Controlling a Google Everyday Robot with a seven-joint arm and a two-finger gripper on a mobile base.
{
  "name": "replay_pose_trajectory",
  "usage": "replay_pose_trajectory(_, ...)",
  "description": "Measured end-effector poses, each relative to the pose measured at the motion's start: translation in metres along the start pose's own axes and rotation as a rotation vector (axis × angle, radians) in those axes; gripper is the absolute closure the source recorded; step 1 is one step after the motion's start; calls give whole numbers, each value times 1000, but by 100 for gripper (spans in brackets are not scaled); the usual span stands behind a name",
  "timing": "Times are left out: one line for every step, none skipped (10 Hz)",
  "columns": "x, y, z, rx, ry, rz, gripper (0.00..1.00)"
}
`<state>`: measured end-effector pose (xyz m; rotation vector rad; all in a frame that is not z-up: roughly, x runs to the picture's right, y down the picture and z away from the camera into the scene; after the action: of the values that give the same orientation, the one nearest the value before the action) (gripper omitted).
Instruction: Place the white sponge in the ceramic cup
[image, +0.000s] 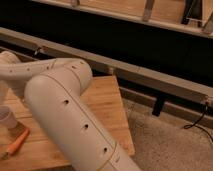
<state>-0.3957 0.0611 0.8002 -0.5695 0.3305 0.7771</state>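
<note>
The ceramic cup (6, 118), small and white, stands on the wooden table (107, 102) at the far left edge of the camera view. My arm's big cream links (65, 107) sweep across the left half of the picture and cover the table behind them. The white sponge is hidden behind the arm. The gripper is out of view, past the left edge or behind the arm.
An orange, carrot-like object (18, 142) lies on the table just in front of the cup. A long metal rail (150, 75) runs behind the table. The grey floor (170, 142) lies to the right, with a black cable (197, 122) on it.
</note>
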Motion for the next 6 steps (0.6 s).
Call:
replay_pose_trajectory(-7,1,1,-3,-19,-2,35)
replay_pose_trajectory(-11,2,3,-7,-32,-2,35)
replay_pose_trajectory(-18,4,6,-17,-55,-1,35)
replay_pose_trajectory(-20,5,7,-18,-64,1,35)
replay_pose_trajectory(-24,4,10,-15,-83,14,35)
replay_pose_trajectory(-27,4,13,-11,-97,23,35)
